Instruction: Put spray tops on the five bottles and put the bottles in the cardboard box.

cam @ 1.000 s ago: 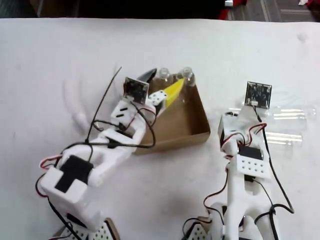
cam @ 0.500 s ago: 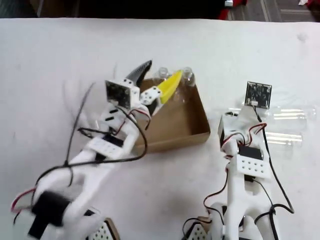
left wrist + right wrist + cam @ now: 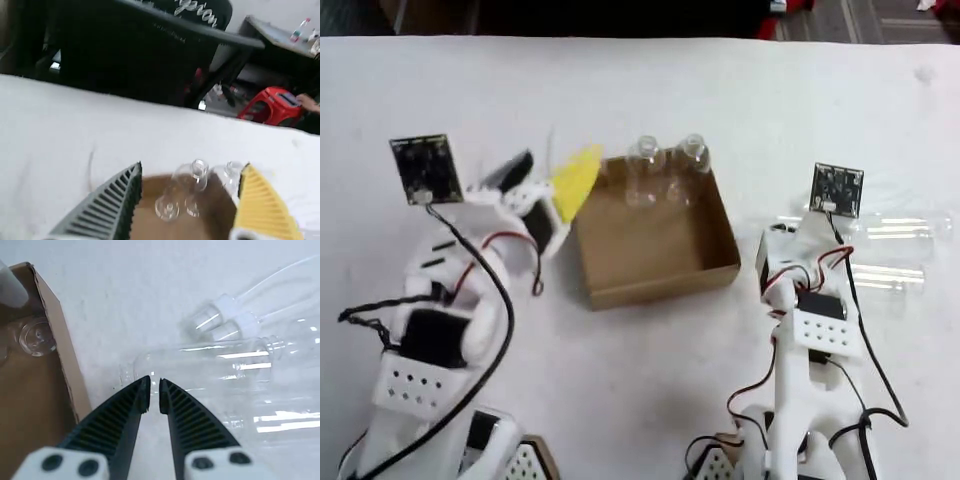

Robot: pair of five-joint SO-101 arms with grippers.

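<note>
My left pincer point(image 3: 558, 162) hangs at the left of the high view, just beside the cardboard box point(image 3: 660, 285), its fingers wide apart and gripping nothing. At centre, two clear bottles point(image 3: 642, 160) stand against the box's far wall, necks open, with no tops on that I can see. Further right, my right pincer point(image 3: 155, 389) has its fingers almost together on nothing, just over the neck of a lying bottle point(image 3: 225, 360). Loose spray tops point(image 3: 220, 315) lie nearby. I judge that all the capping and most of the boxing remain. The counter point(image 3: 720, 90) is white. Behind it are a dark chair point(image 3: 150, 45) and a red stool point(image 3: 270, 102).
</note>
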